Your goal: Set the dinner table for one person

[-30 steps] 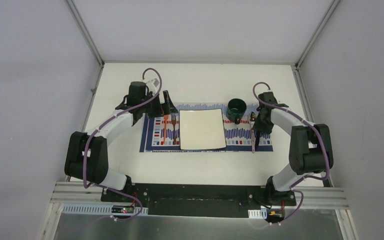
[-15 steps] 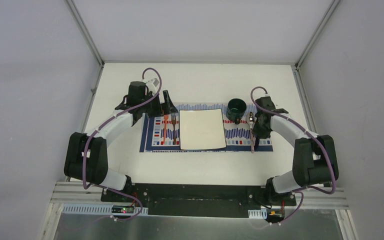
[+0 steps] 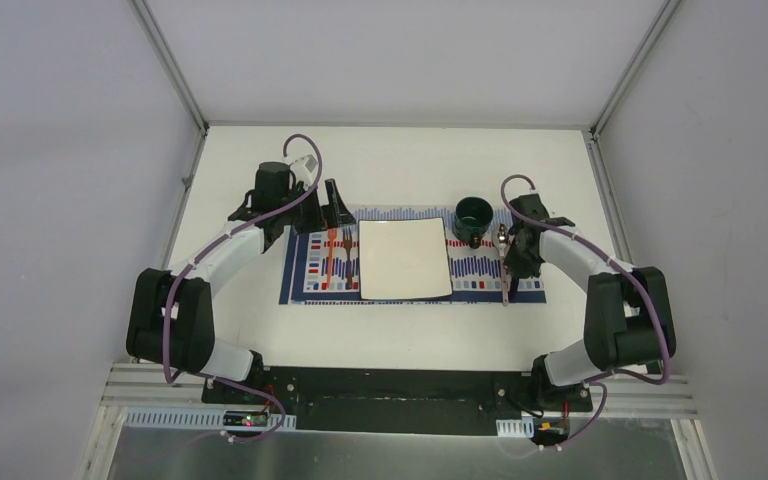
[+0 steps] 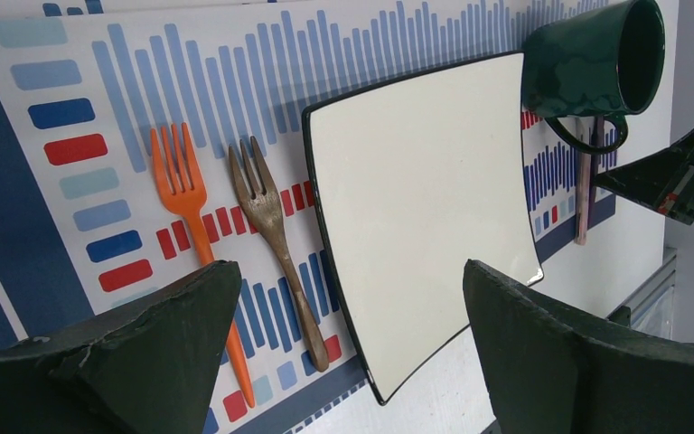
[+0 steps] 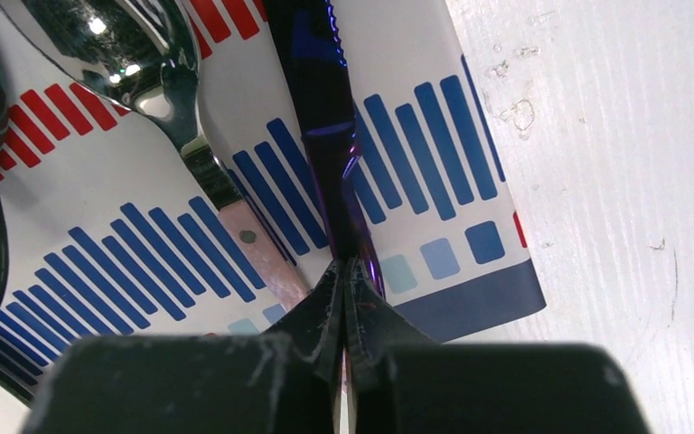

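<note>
Here, the white table [image 3: 400,335] spreads from the arm bases to the far wall, with a striped placemat [image 3: 312,285] at its middle. On the mat a square white plate [image 3: 405,258] sits central, with an orange fork [image 4: 190,208] and a brown fork [image 4: 276,235] side by side to its left. To its right, the right gripper [image 5: 345,271] has its fingers pinched on a dark purple knife [image 5: 321,99] beside a spoon [image 5: 203,172]. Farther back, a green mug [image 3: 474,218] stands by the plate's far right corner. The left gripper [image 4: 348,280] hovers at the mat's far left, fingers wide, holding nothing.
</note>
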Motion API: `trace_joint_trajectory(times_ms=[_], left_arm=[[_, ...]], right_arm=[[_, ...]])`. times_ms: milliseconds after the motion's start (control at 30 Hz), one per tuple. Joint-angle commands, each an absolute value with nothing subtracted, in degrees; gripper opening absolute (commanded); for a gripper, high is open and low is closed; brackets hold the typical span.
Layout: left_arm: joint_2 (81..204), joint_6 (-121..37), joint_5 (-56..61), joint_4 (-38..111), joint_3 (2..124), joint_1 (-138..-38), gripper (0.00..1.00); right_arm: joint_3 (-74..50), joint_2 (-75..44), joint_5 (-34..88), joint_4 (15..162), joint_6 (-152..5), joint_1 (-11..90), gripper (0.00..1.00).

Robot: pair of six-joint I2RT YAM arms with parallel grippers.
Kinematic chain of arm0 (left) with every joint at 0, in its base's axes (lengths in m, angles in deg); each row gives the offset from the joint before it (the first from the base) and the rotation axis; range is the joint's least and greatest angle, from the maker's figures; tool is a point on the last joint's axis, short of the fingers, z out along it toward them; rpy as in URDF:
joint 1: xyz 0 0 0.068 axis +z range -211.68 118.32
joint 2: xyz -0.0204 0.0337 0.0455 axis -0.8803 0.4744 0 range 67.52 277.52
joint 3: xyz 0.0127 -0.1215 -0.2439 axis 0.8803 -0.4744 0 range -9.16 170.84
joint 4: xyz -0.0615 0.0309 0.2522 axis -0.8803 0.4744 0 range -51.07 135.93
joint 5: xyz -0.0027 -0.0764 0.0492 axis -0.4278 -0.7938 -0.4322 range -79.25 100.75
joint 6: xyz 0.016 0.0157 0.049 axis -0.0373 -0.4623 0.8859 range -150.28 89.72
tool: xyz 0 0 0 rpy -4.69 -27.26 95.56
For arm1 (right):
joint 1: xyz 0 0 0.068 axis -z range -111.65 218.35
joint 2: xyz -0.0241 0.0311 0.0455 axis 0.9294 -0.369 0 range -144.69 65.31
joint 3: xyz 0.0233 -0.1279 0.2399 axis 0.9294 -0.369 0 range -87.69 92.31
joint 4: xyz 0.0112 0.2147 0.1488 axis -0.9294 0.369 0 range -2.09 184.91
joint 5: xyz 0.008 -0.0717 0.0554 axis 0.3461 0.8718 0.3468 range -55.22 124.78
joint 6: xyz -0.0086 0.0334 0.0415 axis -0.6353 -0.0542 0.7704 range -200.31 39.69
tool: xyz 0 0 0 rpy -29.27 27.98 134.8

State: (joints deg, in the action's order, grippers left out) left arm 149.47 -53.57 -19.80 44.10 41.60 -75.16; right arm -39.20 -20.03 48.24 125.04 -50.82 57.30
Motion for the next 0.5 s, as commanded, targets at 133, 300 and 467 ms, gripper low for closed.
trace_joint_trajectory(times_ms=[133,300,467], left_arm=[[147.6,-52.6,-20.1,43.2,43.0,-75.1,0.99],[147.5,-52.6,-20.0,43.2,42.8,-75.1,0.99],[147.2,-52.6,-20.0,43.1,42.4,-75.1,0.99]], right_arm=[[-38.9,-19.2,46.7,124.0,-48.6,54.5,0.00],[-39.5,-19.1,47.3,124.3,-47.4,52.3,0.00],[-41.3,-18.7,49.7,125.3,-45.5,51.6,0.00]])
